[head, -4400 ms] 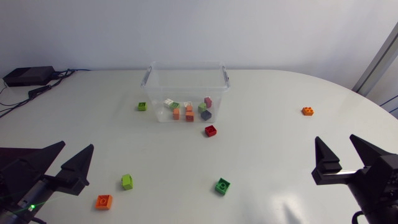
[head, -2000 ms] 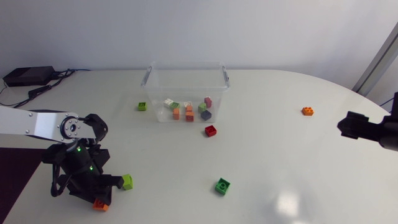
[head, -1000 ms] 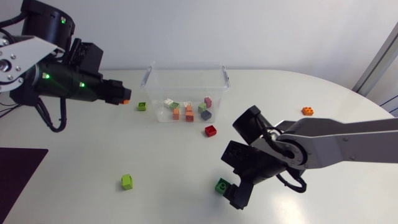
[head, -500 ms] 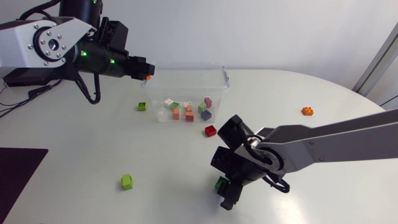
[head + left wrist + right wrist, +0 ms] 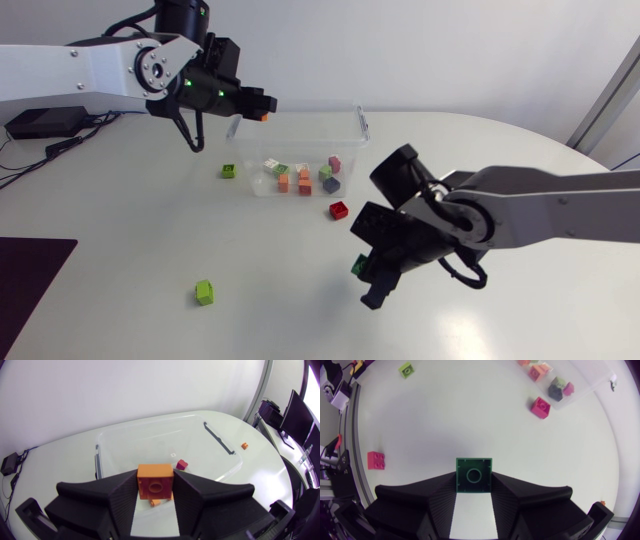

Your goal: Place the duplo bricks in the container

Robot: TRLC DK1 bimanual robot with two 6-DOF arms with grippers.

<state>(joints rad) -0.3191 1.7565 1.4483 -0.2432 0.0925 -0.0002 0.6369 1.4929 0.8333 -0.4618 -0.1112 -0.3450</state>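
My left gripper [image 5: 260, 108] hangs over the left end of the clear container [image 5: 352, 112], shut on an orange brick [image 5: 265, 116]. From the left wrist that orange brick [image 5: 155, 481] sits squeezed between both fingers, with the container [image 5: 216, 440] below. My right gripper [image 5: 366, 274] is in front of the container, shut on a dark green brick [image 5: 358, 264] held just above the table. Seen from the right wrist, the green brick [image 5: 474, 475] is clamped from both sides. Several bricks [image 5: 303, 178] lie inside the container.
Loose on the table are a red brick [image 5: 339, 210] in front of the container, a small green brick [image 5: 229, 171] at its left corner, a lime brick [image 5: 204, 292] front left and an orange brick [image 5: 495, 178] far right.
My left gripper carried the orange brick rightward to the container's left end. My right gripper shut on the green brick and raised it off the table.
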